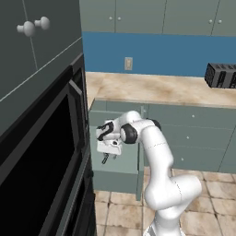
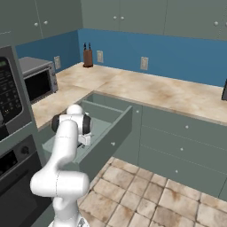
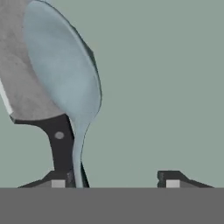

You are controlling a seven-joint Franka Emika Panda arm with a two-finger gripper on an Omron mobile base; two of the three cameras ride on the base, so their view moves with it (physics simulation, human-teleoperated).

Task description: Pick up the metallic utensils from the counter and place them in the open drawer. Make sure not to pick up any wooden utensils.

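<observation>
Below the marbled counter (image 2: 146,91), the open drawer (image 2: 116,128) stands pulled out from the grey-green cabinets, and the white arm (image 1: 156,161) reaches down into it. Over the drawer floor the gripper (image 3: 114,181) has its fingers spread wide, holding nothing. The knife (image 3: 26,83) lies on the grey floor, and the silver spoon (image 3: 65,70) lies partly over it, beside one fingertip.

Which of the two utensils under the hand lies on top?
The spoon: its pale bowl and handle cross over the black-handled knife, which lies beneath it.
</observation>
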